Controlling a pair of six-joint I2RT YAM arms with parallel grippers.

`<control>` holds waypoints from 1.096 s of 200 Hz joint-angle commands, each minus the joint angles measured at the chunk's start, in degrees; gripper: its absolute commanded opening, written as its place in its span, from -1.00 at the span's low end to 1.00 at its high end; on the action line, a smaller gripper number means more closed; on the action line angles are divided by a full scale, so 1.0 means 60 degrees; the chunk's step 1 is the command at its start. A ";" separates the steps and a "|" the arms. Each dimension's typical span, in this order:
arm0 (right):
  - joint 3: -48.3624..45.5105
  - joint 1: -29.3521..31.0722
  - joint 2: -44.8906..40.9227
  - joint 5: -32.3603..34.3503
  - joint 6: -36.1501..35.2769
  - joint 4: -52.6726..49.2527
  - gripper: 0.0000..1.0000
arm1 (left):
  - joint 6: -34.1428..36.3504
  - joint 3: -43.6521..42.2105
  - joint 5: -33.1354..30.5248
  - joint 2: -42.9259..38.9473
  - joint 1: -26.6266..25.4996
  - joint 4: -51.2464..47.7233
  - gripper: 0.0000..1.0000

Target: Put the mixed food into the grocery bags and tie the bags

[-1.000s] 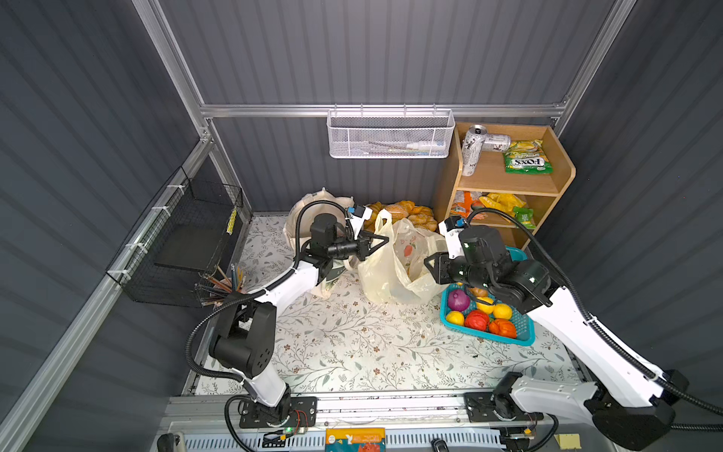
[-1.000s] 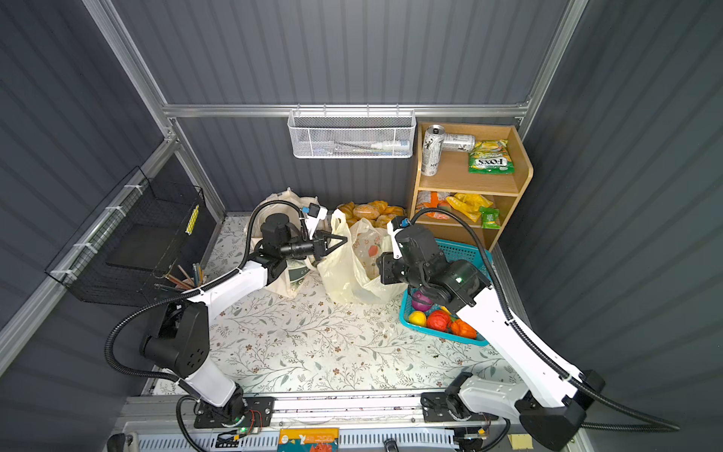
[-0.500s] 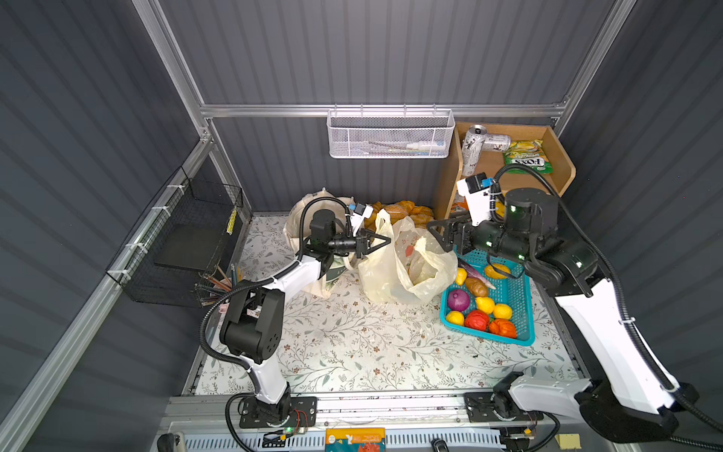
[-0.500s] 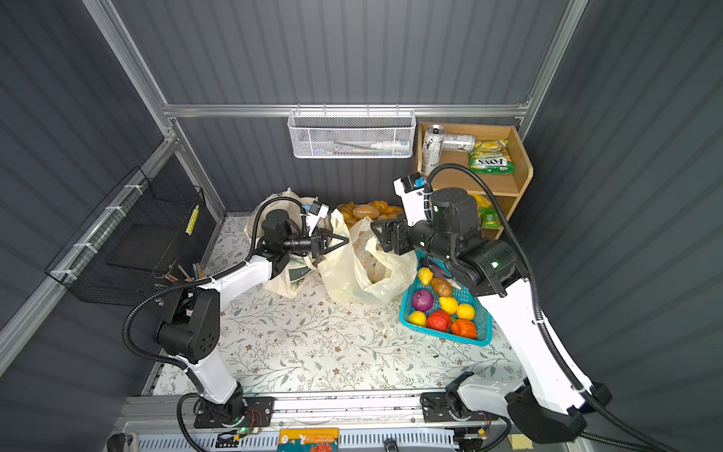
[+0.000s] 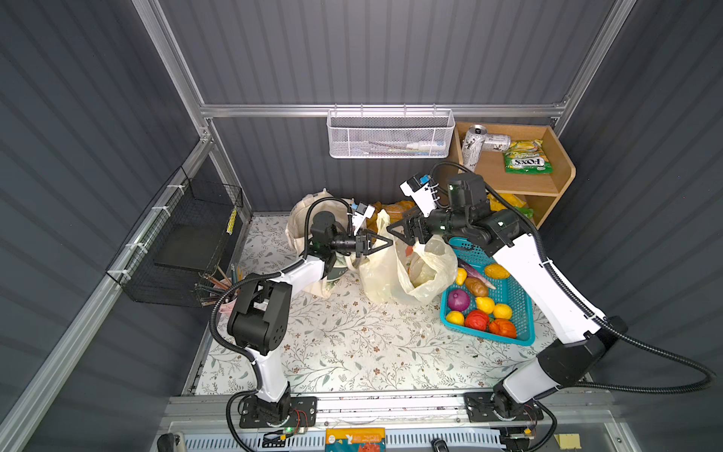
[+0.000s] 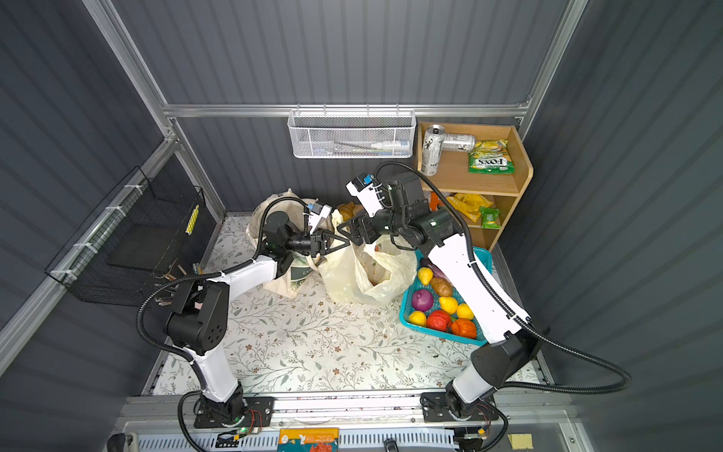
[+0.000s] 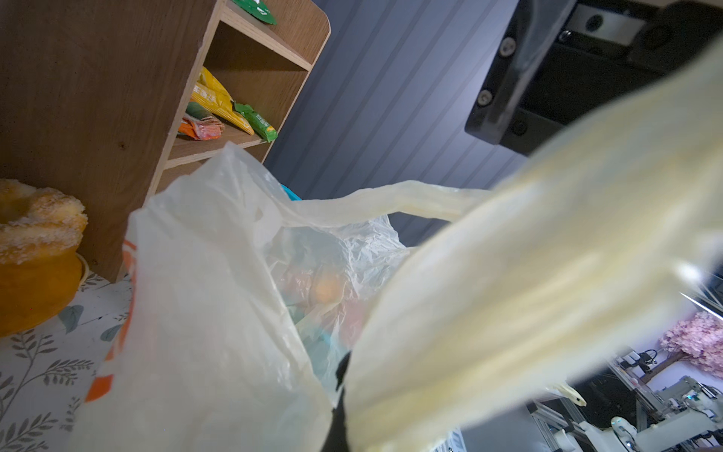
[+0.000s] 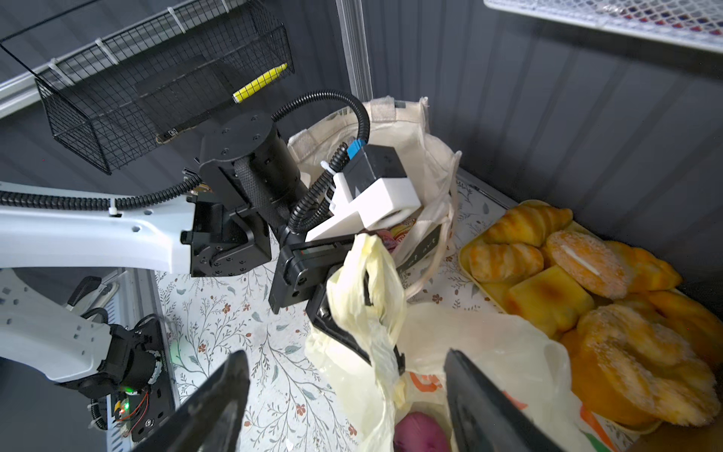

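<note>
The left end effector [image 5: 387,243] pinches the plastic bag [image 5: 381,280] by a handle [image 8: 367,274], mouth-up on the desk [image 5: 352,344]. The right end effector [image 5: 396,235], wide open and empty, hangs directly over that mouth. A purple item [image 8: 420,432] below seems to be inside.

Translucent cream plastic bag [image 5: 375,270] stands open, one handle lifted, just beside the beige canvas tote [image 5: 299,213].

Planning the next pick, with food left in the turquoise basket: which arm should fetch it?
Right. The right gripper is open and empty, with the basket on its side; the left gripper is shut on the plastic bag, holding its handle up.
</note>
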 commanded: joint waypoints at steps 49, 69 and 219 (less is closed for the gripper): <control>0.0574 -0.0160 0.0415 -0.0825 0.0138 0.0660 0.54 | -0.0709 0.0328 0.0421 0.0180 0.0039 0.0803 -1.00; 0.0951 -0.0184 0.0768 -0.1102 0.0314 0.0695 0.50 | -0.0802 0.0368 0.0469 0.0211 0.0037 0.0808 -1.00; -0.0296 -0.0530 0.0718 -0.1325 0.2795 0.2907 -1.00 | 0.6239 0.0384 -0.4436 -0.1965 -0.0003 -0.7367 -0.27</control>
